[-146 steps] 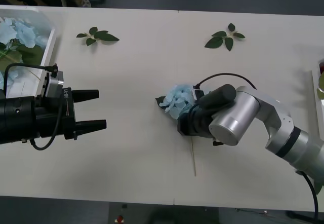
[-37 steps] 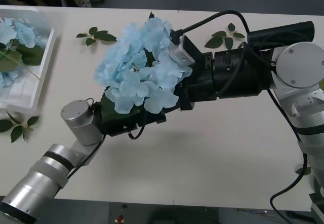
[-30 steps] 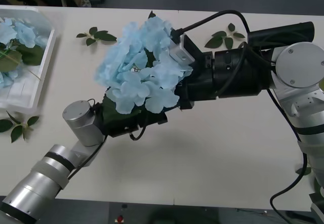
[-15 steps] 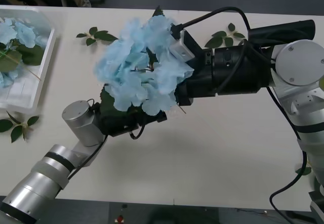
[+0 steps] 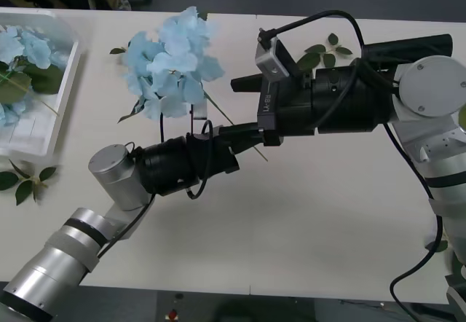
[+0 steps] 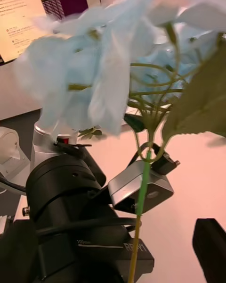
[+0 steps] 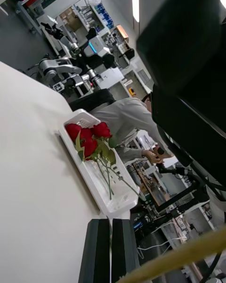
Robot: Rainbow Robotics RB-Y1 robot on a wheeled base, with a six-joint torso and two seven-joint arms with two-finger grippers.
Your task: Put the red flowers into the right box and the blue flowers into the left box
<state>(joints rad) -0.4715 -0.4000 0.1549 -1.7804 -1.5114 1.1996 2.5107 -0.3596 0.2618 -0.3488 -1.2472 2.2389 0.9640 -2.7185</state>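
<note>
Here the white table [image 5: 306, 227] runs wide under both arms, a dark floor behind it; the left wrist view looks out over a lab with shelves and other robots. At the far left the left box [image 5: 62, 96] holds blue flowers [image 5: 25, 49], with a leaf sprig [image 5: 20, 183] on the table below it and two more sprigs [image 5: 142, 51] near the back edge. Half a second ago the raised blue flower [image 5: 169, 63] covered both claws; now it has swung up and leftward, clear of the right gripper [image 5: 251, 107], whose fingers are spread apart. The left gripper [image 5: 244, 138] is clenched on the stem. The right box [image 7: 96, 179] holds the red flowers [image 7: 89, 134].
</note>
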